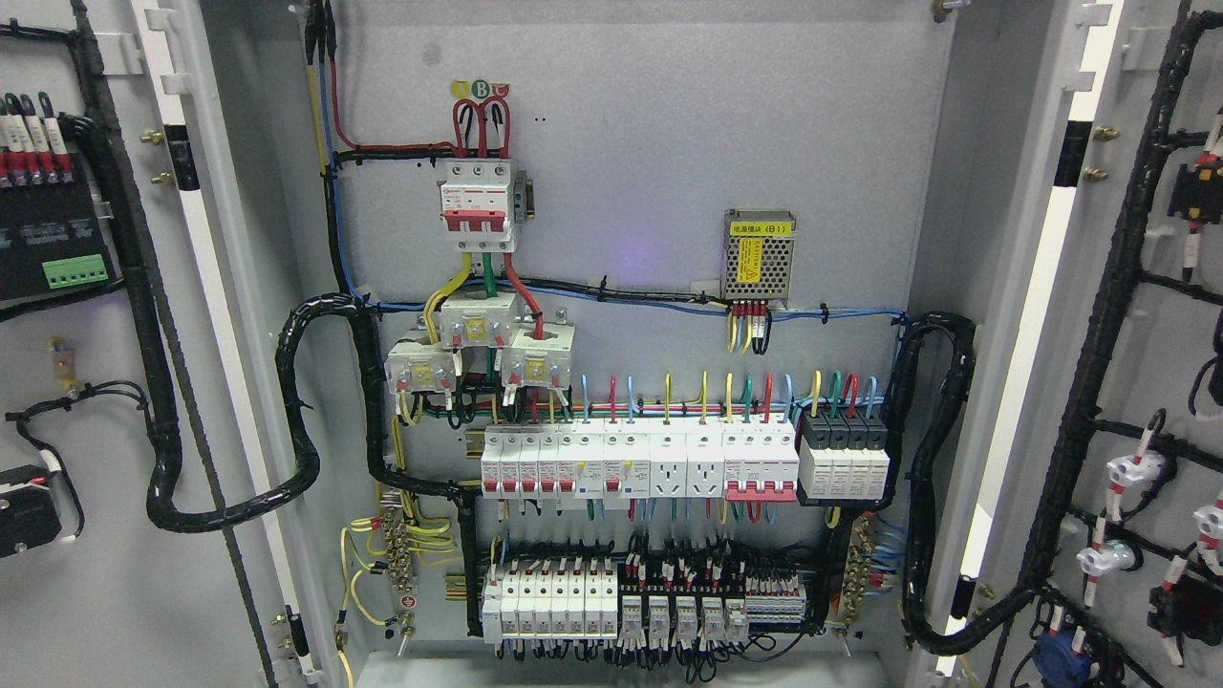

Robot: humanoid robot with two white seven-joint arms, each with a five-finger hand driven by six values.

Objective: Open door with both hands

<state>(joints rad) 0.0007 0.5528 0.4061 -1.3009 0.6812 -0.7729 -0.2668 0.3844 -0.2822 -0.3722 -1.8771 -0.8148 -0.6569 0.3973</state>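
Note:
A grey electrical cabinet fills the head view with both doors swung wide open. The left door (pixel 105 592) shows its inner face at the picture's left, with black wiring and a green terminal block. The right door (pixel 1161 315) shows its inner face at the right, with black cable looms and white connectors. Neither of my hands nor arms shows in the frame.
Inside, the back panel (pixel 669 143) carries a red-and-white main breaker (pixel 476 205), a small perforated power supply (pixel 760 256), two rows of white breakers (pixel 638 462) and thick black cable bundles (pixel 296 420) looping to each door.

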